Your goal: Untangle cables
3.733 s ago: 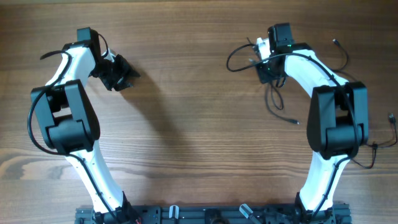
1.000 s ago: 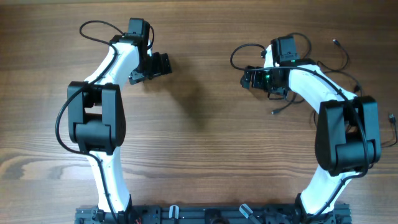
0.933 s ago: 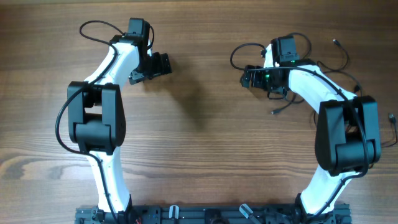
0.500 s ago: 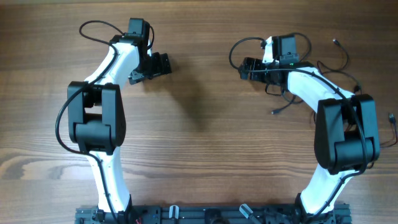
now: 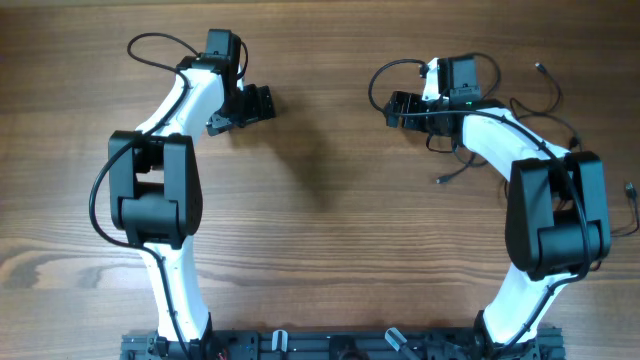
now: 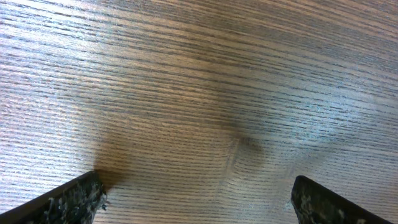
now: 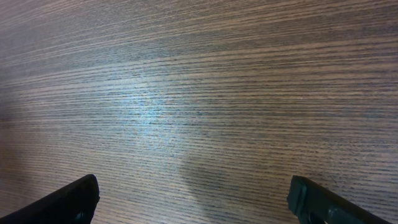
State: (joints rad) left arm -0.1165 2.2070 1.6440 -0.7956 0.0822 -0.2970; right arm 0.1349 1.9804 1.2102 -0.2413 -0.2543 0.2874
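Both pincers, the left gripper (image 5: 252, 104) and the right gripper (image 5: 396, 108), are wide open and hold nothing, and the cables (image 5: 452, 174) lie by the far right corner of the table (image 5: 320, 250), partly under the right arm (image 5: 500, 130), so a blind grab may tangle them more.

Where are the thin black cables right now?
Overhead, the thin black cables lie on the right side of the wooden table, around the right arm.

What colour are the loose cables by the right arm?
Black cables; the overhead view shows them best.
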